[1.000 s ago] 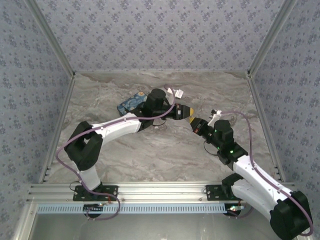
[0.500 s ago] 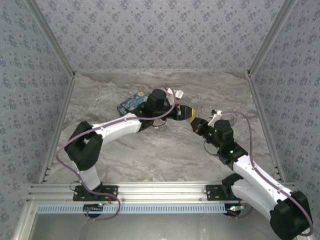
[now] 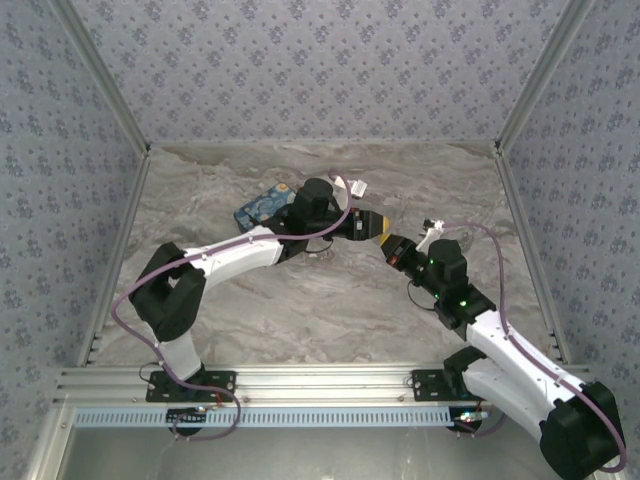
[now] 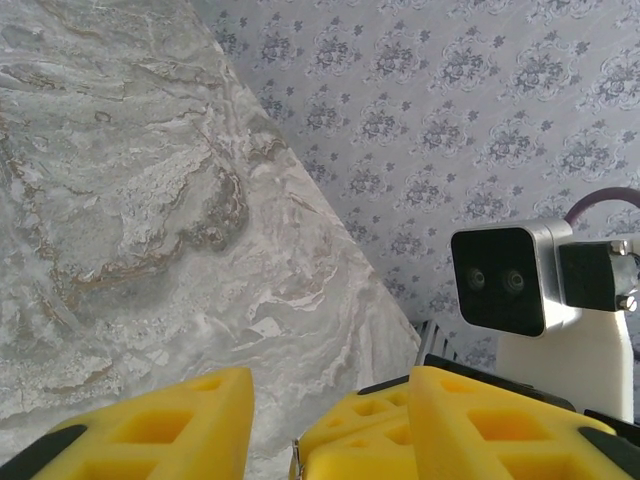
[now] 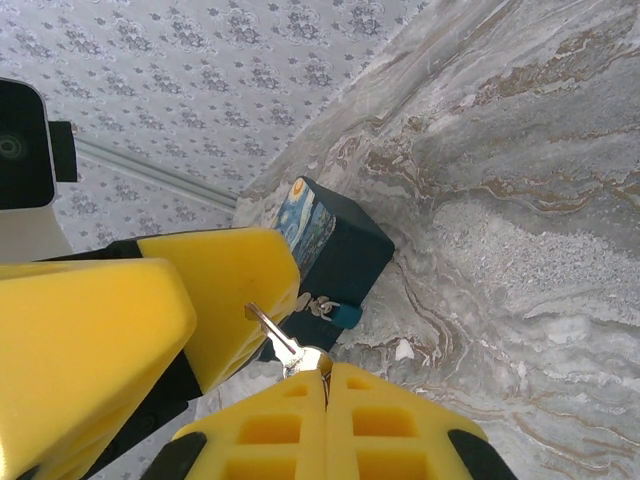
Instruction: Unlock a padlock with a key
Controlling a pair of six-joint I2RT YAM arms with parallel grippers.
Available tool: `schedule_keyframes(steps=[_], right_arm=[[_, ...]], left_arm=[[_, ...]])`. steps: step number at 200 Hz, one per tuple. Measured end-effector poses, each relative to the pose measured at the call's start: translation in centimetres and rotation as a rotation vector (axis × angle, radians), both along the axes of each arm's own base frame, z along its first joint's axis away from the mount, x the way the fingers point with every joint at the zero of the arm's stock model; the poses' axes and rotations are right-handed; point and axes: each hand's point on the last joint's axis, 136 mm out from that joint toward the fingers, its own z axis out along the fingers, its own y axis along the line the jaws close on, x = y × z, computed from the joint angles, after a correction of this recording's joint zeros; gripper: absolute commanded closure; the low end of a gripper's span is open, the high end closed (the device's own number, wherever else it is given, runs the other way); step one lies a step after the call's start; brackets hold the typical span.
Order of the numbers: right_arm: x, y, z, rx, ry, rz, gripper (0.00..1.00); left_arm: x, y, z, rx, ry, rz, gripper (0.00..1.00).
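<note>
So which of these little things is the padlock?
Start at the marble-patterned table and find the dark box with the starry-night print. By its lower corner in the right wrist view is the padlock: a tiny teal block with a silvery shackle, unlike the bare metal key nearby.

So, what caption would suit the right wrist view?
Right gripper pinches the key near the teal padlock beside the starry box.

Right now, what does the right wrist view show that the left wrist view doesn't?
Right wrist: the key pinched in the shut right end effector, with the teal padlock beside the starry box. Left wrist: the right arm's camera housing. Both: the marble table, the patterned wall and the left end effector, its yellow fingers standing apart.
</note>
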Motion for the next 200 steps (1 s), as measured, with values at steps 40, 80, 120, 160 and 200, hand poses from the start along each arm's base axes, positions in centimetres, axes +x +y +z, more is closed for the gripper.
schedule_keyframes(steps=[40, 80, 120, 160, 200], right_arm=[[0.3, -0.1, 0.2, 0.012, -0.003, -0.012, 1.00], [0.6, 0.1, 0.5, 0.022, -0.002, -0.014, 1.00], [0.7, 0.1, 0.6, 0.023, -0.003, -0.012, 0.95], [0.3, 0.4, 0.6, 0.003, -0.021, 0.063, 0.67], [0.5, -0.5, 1.6, 0.028, -0.094, 0.162, 0.47]], left_arm=[[-0.2, -0.2, -0.6, 0.004, 0.019, -0.016, 0.66], [-0.3, -0.3, -0.7, 0.004, 0.025, -0.018, 0.86], [0.2, 0.0, -1.0, 0.020, 0.006, -0.001, 1.00], [0.4, 0.6, -0.6, 0.029, -0.013, 0.005, 1.00], [2.0, 3.2, 1.9, 0.008, -0.066, 0.047, 1.00]])
